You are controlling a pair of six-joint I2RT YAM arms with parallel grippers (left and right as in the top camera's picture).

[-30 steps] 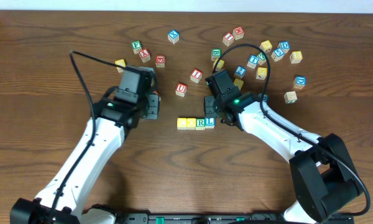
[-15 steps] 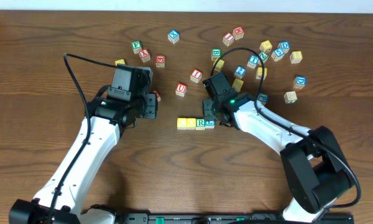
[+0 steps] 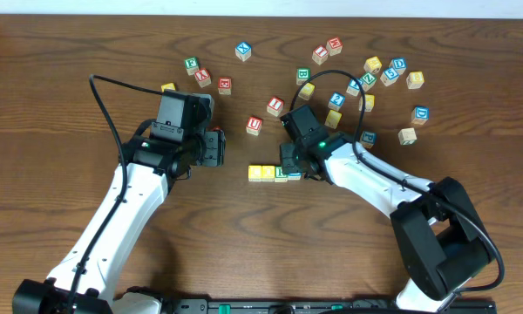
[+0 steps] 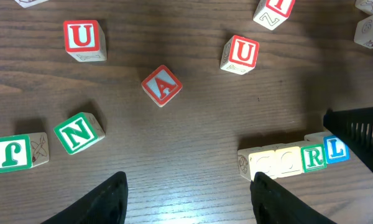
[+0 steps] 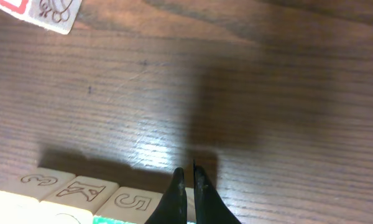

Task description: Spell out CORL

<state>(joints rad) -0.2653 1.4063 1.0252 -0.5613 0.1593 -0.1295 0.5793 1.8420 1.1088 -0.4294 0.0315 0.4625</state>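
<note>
The four cubes lie in one row on the table. In the left wrist view, left to right, they are two yellow-faced cubes [image 4: 255, 165] [image 4: 286, 160], the green R [image 4: 313, 157] and the blue L [image 4: 336, 149]. From overhead, the yellow cubes [image 3: 255, 173] [image 3: 268, 173] show and the row's right end is under my right arm. My right gripper [image 5: 188, 185] is shut on nothing, with its tips down at the row's L end, beside a side face marked 5 [image 5: 133, 200]. My left gripper [image 4: 189, 199] is open over bare wood just left of the row.
Near the left gripper lie loose cubes: two red U [image 4: 82, 37] [image 4: 241, 53], a red A [image 4: 161, 86], a green N [image 4: 79, 132] and a green J [image 4: 15, 154]. Several more cubes [image 3: 375, 74] are scattered at the back right.
My left gripper's jaws have spread from nearly shut to wide apart. My right arm has shifted a little left, over the row's right end. The row has not moved.
</note>
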